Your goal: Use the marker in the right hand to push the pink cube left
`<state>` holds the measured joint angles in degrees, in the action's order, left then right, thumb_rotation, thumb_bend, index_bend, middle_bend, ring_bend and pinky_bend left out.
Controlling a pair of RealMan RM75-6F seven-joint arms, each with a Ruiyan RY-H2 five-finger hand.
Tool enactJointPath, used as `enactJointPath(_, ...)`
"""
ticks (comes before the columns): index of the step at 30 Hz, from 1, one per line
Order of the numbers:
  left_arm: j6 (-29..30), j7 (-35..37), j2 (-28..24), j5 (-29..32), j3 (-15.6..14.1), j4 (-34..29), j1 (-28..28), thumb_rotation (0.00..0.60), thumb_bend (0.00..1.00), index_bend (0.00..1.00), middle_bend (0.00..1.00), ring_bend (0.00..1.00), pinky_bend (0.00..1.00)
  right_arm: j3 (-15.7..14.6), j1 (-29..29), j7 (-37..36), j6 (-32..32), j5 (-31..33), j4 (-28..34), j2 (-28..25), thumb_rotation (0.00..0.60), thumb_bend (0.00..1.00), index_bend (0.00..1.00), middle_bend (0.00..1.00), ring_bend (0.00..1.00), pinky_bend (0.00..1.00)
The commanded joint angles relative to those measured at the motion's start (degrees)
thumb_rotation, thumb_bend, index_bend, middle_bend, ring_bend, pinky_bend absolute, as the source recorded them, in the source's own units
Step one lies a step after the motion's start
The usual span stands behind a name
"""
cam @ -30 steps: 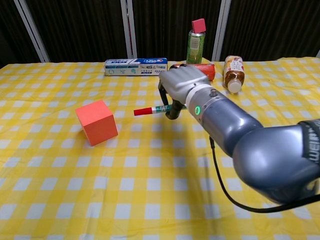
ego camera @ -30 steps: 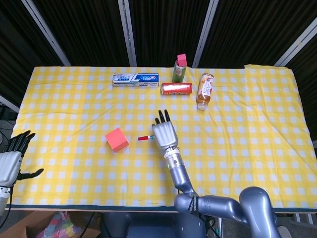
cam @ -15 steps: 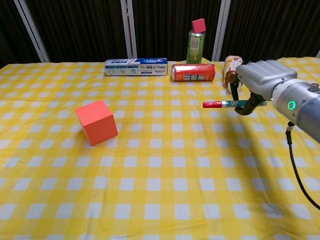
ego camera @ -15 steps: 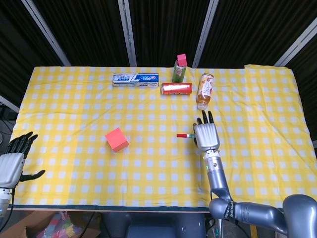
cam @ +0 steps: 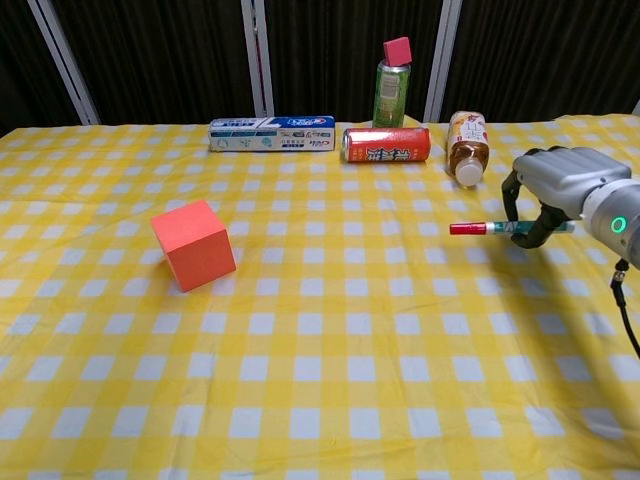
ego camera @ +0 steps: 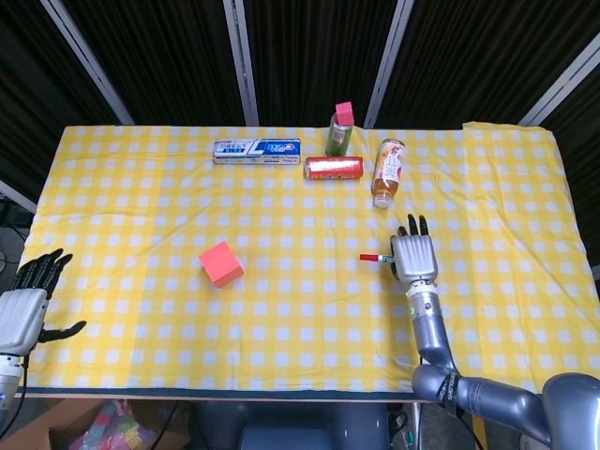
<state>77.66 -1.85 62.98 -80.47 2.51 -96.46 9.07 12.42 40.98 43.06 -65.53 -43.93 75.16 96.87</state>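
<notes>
Cube (cam: 194,243): left of tabletop centre, well apart from my hands. Marker (cam: 490,228): gripped in my right hand (cam: 562,190), red tip pointing left. My left hand (ego camera: 23,307): spread, empty, off the left edge.

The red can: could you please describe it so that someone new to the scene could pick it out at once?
Look along the far edge of the yellow checked tablecloth, where a row of items sits. The red can lies on its side between the toothpaste box and the tipped bottle, just in front of the green spray can. It is the row's only red item.
</notes>
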Motion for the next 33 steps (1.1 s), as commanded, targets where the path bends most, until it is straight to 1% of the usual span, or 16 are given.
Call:
enactJointPath(1,0.02,0.03,-0.01,-0.03,0.00,0.00,0.00,0.600,0.00,0.07,0.00,0.00,0.03,-0.45,-0.17,-0.83,0.98,-0.34,-1.33,0.64,0.600,0.45,0.65,0.31,0.02,0.06)
enactJointPath(3,0.07,0.05,0.02,-0.04,0.00,0.04,-0.02,0.600,0.00,0.07,0.00,0.00,0.03,-0.56,-0.16,-0.84,1.21,-0.53,-1.62,0.83,0.600,0.45,0.54,0.29,0.01,0.06)
enactJointPath(8,0.06,-0.04,0.04,-0.03,0.01,0.10,-0.02,0.600,0.00,0.07,0.00,0.00,0.03,-0.76,-0.05,0.28,1.26,-0.72,-0.74,0.50,0.600,0.45,0.18,0.14,0.00,0.02)
enactJointPath(9,0.13,-0.04,0.06,-0.10,0.00,0.09,-0.04,0.600,0.00,0.07,0.00,0.00,0.03,-0.84,-0.04,0.82,1.00,-0.78,-0.27,0.27,0.600,0.45,0.13,0.12,0.00,0.01)
enactJointPath(11,0.21,-0.04,0.06,-0.18,-0.02,0.13,-0.07,0.600,0.00,0.07,0.00,0.00,0.03,-0.81,-0.12,1.49,0.49,-0.72,0.86,-0.23,0.600,0.45,0.07,0.10,0.00,0.00)
enactJointPath(17,0.32,-0.03,0.10,-0.23,-0.07,0.39,-0.16,0.600,0.00,0.07,0.00,0.00,0.03,-0.34,-1.39,1.82,-3.09,-2.15,7.42,-3.76,0.600,0.45,0.05,0.08,0.00,0.00)
enactJointPath(19,0.44,0.08,0.06,-0.28,-0.08,0.45,-0.23,0.600,0.00,0.07,0.00,0.00,0.03,-0.40,-2.37,1.16,-4.75,-3.32,10.35,-5.63,0.600,0.45,0.05,0.08,0.00,0.00)
enactJointPath(23,0.83,0.36,0.09,-0.64,-0.11,0.56,-0.37,0.600,0.00,0.06,0.00,0.00,0.03,-1.55,-5.39,-0.61,-8.57,-6.52,17.30,-10.71,0.600,0.45,0.05,0.07,0.00,0.00)
enactJointPath(26,1.54,0.48,0.35,-1.39,-0.18,0.94,-0.54,0.600,0.00,0.04,0.00,0.00,0.03,-3.38,-8.75,-3.35,-11.56,-9.93,22.88,-15.62,0.600,0.45,0.05,0.06,0.00,0.00)
enactJointPath(28,2.34,0.59,0.69,-2.14,-0.17,1.41,-0.68,0.600,0.00,0.03,0.00,0.00,0.03,-5.70,-11.52,-5.55,-13.70,-13.59,25.82,-19.42,0.600,0.45,0.04,0.05,0.00,0.00)
enactJointPath(30,3.26,0.65,1.07,-2.90,-0.08,2.00,-0.82,0.600,0.00,0.02,0.00,0.00,0.03,-8.13,-14.06,-7.61,-16.06,-17.79,26.96,-22.37,0.600,0.45,0.03,0.04,0.00,0.00)
enactJointPath(32,4.08,0.54,1.42,-3.63,-0.07,2.64,-0.96,0.600,0.00,0.01,0.00,0.00,0.03,-10.15,-16.16,-9.55,-18.20,-21.54,26.91,-24.26,0.600,0.44,0.01,0.01,0.00,0.00)
enactJointPath(33,4.55,0.40,1.69,-4.09,-0.10,3.13,-1.04,0.600,0.00,0.01,0.00,0.00,0.03,-11.60,-17.77,-11.24,-19.97,-24.42,26.36,-25.40,0.600,0.44,0.00,0.00,0.00,0.00)
